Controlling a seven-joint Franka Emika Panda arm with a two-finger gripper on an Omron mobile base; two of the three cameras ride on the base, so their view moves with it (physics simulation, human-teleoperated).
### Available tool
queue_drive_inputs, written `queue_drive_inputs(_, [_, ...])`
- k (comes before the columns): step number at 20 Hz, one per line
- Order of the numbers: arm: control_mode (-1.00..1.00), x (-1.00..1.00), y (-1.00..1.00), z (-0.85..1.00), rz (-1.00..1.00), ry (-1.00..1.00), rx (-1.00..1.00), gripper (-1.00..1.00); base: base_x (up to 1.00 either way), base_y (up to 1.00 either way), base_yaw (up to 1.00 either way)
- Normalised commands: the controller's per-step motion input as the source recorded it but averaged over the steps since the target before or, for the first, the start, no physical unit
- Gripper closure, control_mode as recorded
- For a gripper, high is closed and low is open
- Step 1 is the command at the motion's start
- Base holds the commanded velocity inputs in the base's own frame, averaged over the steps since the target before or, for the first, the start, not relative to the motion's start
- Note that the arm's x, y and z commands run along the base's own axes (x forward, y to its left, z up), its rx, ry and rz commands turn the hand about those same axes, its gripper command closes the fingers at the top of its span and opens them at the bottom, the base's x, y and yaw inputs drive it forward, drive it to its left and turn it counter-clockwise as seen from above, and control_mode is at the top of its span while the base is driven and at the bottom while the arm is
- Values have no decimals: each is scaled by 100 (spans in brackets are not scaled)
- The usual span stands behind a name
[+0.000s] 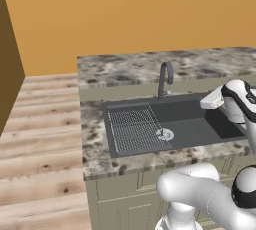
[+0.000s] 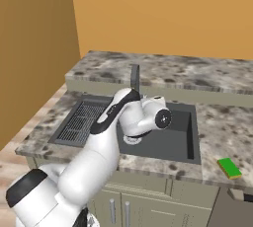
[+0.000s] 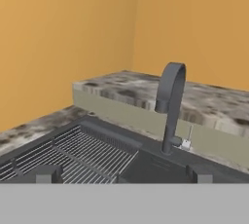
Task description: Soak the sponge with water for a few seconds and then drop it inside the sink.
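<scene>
Granite counter (image 2: 217, 122) surrounds the sink (image 2: 170, 144); sponge (image 2: 230, 168) lies on its front right edge, well apart from the empty, wide-open gripper (image 3: 121, 175) facing the faucet (image 3: 170, 106); a careless reach risks nudging it off.

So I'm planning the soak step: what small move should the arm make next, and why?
Probably swing the pincer right, toward the green sponge. Its tips stand wide apart with nothing between them, hovering over the sink facing the faucet. The sponge lies untouched on the counter right of the basin, and no water is running, so fetching it seems to come first.
</scene>
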Motion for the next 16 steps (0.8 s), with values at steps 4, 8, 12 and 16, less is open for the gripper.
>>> queue_drive_inputs(4, [-100, 42, 21, -21, 0, 0, 0, -100, 0, 0, 0])
queue_drive_inputs(8, [-100, 47, 23, -21, -1, 0, 0, -100, 0, 0, 0])
queue_drive_inputs(12, [-100, 32, 2, -10, -3, -1, 0, -100, 0, 0, 0])
queue_drive_inputs(16, [-100, 14, 0, -1, -4, -5, 0, -100, 0, 0, 0])
